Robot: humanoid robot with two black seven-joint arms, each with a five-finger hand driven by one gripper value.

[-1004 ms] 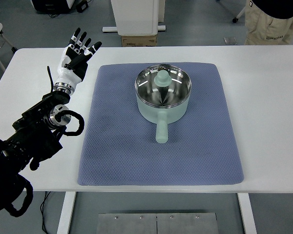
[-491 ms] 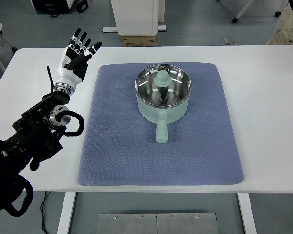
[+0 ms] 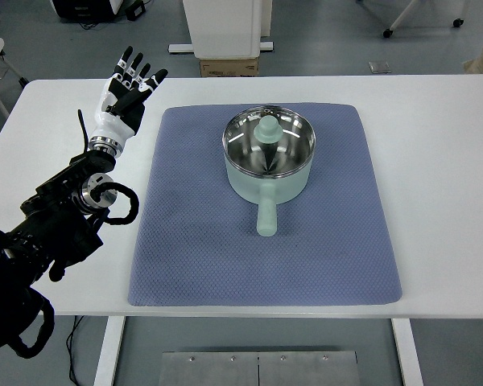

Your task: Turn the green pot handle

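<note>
Pale green steel-lined pot (image 3: 269, 157) sits mid blue mat (image 3: 185, 241), handle (image 3: 266, 213) toward near edge. Left robot hand (image 3: 122, 95) spread wide, empty, well left. Approach pending: reach handle, swing it.

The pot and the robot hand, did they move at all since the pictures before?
No. The green pot sits on the blue mat as before, its handle pointing toward the near table edge. The left hand stays raised and open, left of the mat. Only the person at the top right left.
</note>
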